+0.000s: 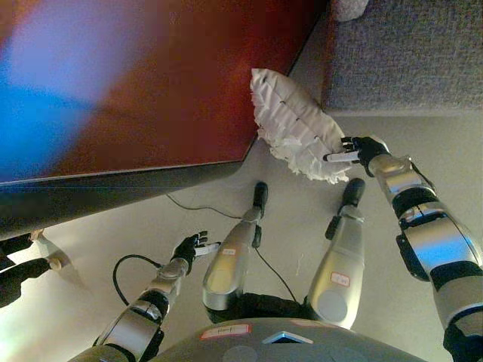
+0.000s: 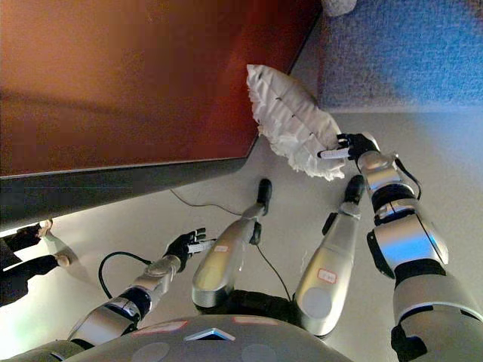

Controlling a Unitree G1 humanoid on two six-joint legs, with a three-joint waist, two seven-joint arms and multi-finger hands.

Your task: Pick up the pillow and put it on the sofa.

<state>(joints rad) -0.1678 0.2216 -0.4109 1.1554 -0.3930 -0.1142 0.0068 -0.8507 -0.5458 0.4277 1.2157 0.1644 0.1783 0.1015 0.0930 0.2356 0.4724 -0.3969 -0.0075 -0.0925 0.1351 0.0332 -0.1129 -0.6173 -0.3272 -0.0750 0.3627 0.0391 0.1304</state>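
Observation:
The white ruffled pillow (image 1: 298, 124) is tilted beside the corner of a large red-brown piece of furniture (image 1: 173, 83) that has a dark front face. My right hand (image 1: 361, 151) is at the pillow's lower right edge, fingers spread open, one white tip lying on the cloth. Whether the pillow touches the floor I cannot tell. My left hand (image 1: 189, 247) hangs low at the lower left above the floor, fingers relaxed and holding nothing.
A grey textured upholstered block (image 1: 407, 53) fills the upper right, with a narrow gap between it and the red-brown piece. Something white and fluffy (image 1: 351, 7) shows at the top edge. Dark shapes (image 1: 15, 268) sit at the left edge on the pale floor (image 1: 302, 226).

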